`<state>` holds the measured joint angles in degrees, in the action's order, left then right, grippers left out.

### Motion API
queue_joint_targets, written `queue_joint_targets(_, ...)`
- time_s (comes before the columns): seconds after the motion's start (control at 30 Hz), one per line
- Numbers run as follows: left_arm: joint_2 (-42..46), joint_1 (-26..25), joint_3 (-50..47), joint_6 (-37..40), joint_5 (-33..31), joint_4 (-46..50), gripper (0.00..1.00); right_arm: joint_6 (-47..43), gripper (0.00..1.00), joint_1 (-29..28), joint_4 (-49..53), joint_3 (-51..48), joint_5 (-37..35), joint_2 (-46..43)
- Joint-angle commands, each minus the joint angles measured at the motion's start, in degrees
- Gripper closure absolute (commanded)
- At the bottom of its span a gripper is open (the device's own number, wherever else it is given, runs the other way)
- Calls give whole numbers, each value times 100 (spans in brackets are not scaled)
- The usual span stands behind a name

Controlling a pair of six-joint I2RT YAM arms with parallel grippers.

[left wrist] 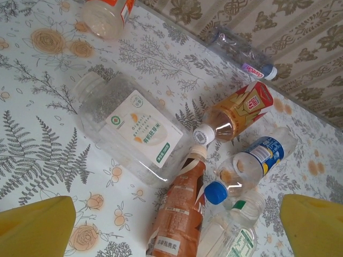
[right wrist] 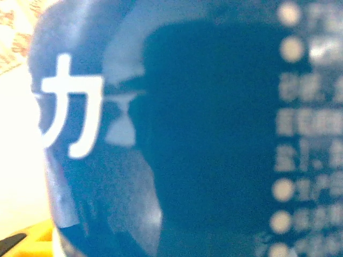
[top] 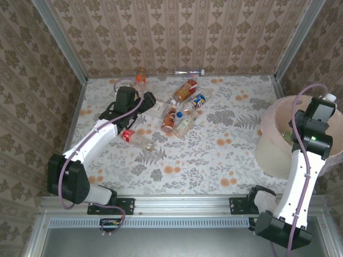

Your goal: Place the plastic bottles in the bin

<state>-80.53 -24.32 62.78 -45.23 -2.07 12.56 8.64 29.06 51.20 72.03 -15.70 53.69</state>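
Yellow-fingered, the left gripper (left wrist: 177, 219) stands wide open and empty above the heap of small clear plastic bottles (top: 179, 115) lying toward 12 o'clock on the flowered table (top: 225, 160), likely spread so as to straddle one of them; at 3 o'clock the right gripper (top: 321, 110) hangs over the large round pinkish-beige bin (top: 268, 150), apparently clamped on a dark-blue-labelled, white-capped bottle (right wrist: 214, 134), placed there for dropping in

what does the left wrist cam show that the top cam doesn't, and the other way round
Left wrist: readable print on the white-label jar, and its yellow fingers spread wide. Top: the bin, the right arm, and a red-label bottle by the left arm. Both: the brown bottle, orange bottle and blue-label bottle clustered together.
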Motion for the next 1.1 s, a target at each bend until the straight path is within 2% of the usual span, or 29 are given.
queue_joint_targets(0.0,2,1,88,5,114,49,1,-188,46,131,276,-123,-367,-43)
queue_joint_targets(0.07,-1,4,63,-59,127,19,1,-166,44,136,327,-143,-443,-14)
queue_joint_targets(0.27,-6,2,60,-104,120,48,1,-58,14,137,504,-102,-465,-82)
queue_joint_targets(0.4,3,-3,87,-109,26,146,0,-115,5,126,558,-42,-288,-87)
queue_joint_targets(0.53,29,-7,7,-177,-91,151,0,-31,0,119,440,-18,-86,-169)
queue_joint_targets(0.9,42,31,-93,-401,-188,151,0,294,0,-123,-102,-219,277,-639)
queue_joint_targets(0.97,29,53,-134,-513,-166,151,0,448,0,-200,-250,-271,555,-758)
queue_joint_targets(1.07,19,107,-188,-662,-59,145,0,715,0,-355,-800,-523,1554,-1082)
